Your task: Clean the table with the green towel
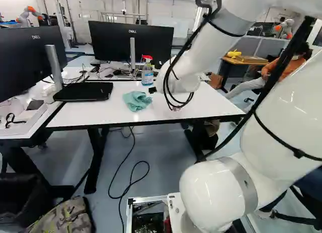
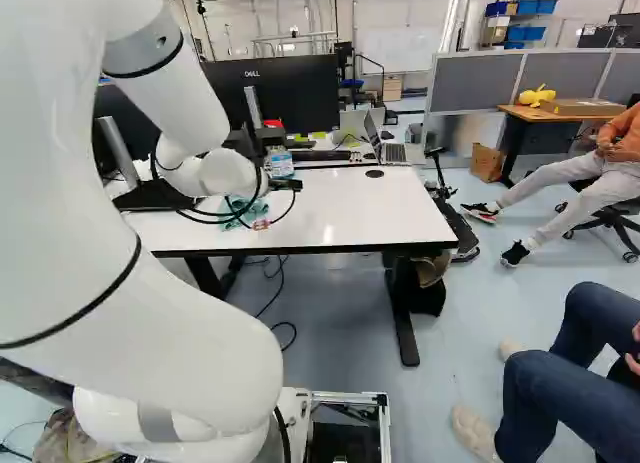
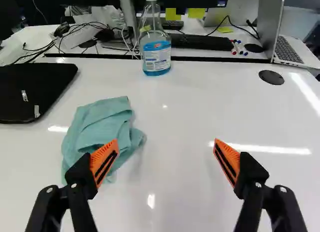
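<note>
The green towel (image 1: 136, 100) (image 3: 97, 122) lies crumpled on the white table (image 1: 201, 104) (image 3: 175, 101), left of the arm's wrist in the left base view. In the wrist view my gripper (image 3: 166, 142) stands wide open, with the towel's right edge and bare tabletop showing between its orange pads. One finger overlaps the towel's near part in that view; whether it touches the cloth I cannot tell. Both base views leave the fingers hidden by the wrist.
A spray bottle (image 1: 147, 73) (image 3: 155, 46) with blue liquid stands beyond the towel. Beside it lies a black flat case (image 3: 35, 91). Monitors (image 1: 132, 42), a keyboard (image 3: 202, 42) and an open laptop (image 3: 287, 44) stand farther back. A seated person's legs (image 2: 560, 393) are close on the right.
</note>
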